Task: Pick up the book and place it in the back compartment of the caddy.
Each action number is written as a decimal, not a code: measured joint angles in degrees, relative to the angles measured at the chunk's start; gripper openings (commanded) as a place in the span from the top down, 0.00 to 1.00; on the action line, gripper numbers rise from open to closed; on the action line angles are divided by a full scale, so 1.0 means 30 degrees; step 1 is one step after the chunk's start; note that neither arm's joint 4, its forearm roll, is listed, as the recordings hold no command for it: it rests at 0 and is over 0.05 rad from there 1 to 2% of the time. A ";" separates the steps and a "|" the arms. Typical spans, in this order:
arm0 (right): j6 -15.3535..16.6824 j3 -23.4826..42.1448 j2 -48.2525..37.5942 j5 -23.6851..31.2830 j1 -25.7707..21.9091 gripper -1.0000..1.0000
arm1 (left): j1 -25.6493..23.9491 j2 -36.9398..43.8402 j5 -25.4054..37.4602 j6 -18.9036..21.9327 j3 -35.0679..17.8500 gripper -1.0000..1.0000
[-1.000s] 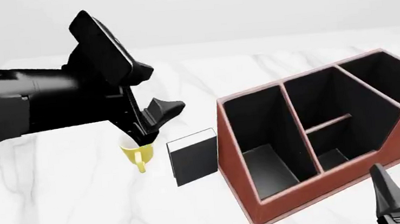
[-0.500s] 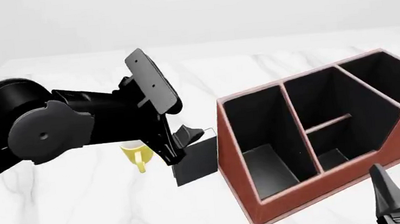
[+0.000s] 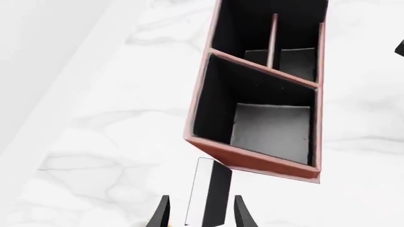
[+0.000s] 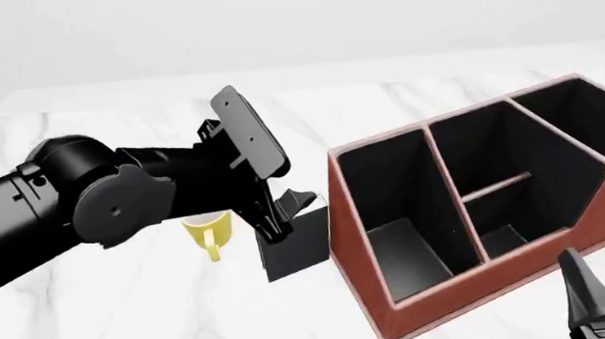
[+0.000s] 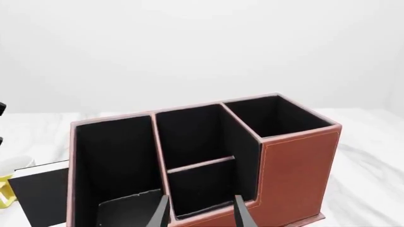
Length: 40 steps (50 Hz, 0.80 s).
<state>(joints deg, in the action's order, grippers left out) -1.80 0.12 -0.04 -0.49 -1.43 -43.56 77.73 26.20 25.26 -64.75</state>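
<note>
My left pincer (image 3: 200, 213) spread astride small thick black-covered book (image 3: 207, 191), ready for pinch; book upright on surface, just beside red-brown leather-look caddy (image 4: 374, 295). Right pincer (image 5: 200, 210) spread, idle.

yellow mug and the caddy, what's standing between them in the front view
The book stands upright between the yellow mug and the caddy, close beside the caddy's near wall. The front view shows this, with the left tool down over the book's top.
</note>
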 measured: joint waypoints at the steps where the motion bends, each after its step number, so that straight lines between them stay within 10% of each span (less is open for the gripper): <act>1: -0.0003 0.0000 0.0000 0.0003 0.0002 0.00 | 0.0002 0.0073 -0.0129 -0.0019 0.0092 0.00; 40: -0.0041 -0.0009 -0.0004 0.0046 0.0067 0.00 | 0.0462 0.1349 -0.3587 -0.0259 0.2263 0.00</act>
<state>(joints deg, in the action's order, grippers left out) -1.92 0.09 -0.05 -0.35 -1.23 -42.17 81.78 15.44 24.48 -57.96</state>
